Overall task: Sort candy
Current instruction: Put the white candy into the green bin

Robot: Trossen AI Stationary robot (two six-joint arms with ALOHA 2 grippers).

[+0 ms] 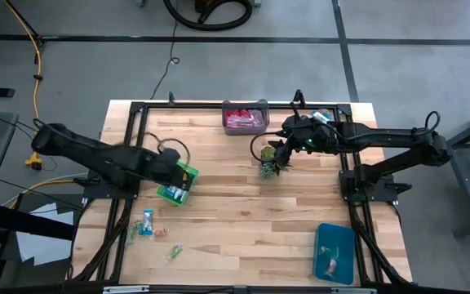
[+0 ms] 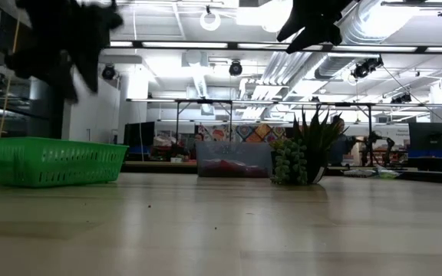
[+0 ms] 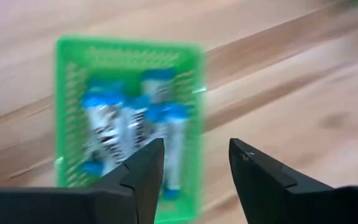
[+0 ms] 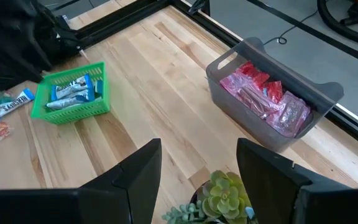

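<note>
Blue-and-white candies (image 3: 129,121) lie in a green basket (image 1: 178,184), pink and red ones (image 4: 266,99) in a grey bin (image 1: 245,117). A few loose candies (image 1: 147,224) rest on the table's near left part. A blue tray (image 1: 334,251) near the right edge holds one or two sweets. My left gripper (image 3: 194,165) hangs open and empty above the green basket's edge. My right gripper (image 4: 197,165) is open and empty, raised over a small spiky green plant (image 1: 269,167).
The plant pot (image 2: 301,157) stands mid-table, right of the grey bin (image 2: 232,159). The green basket (image 2: 52,161) sits to the left. Black frame rails (image 1: 129,147) run along the table's sides. Bare wood (image 1: 251,220) spreads across the table's near middle.
</note>
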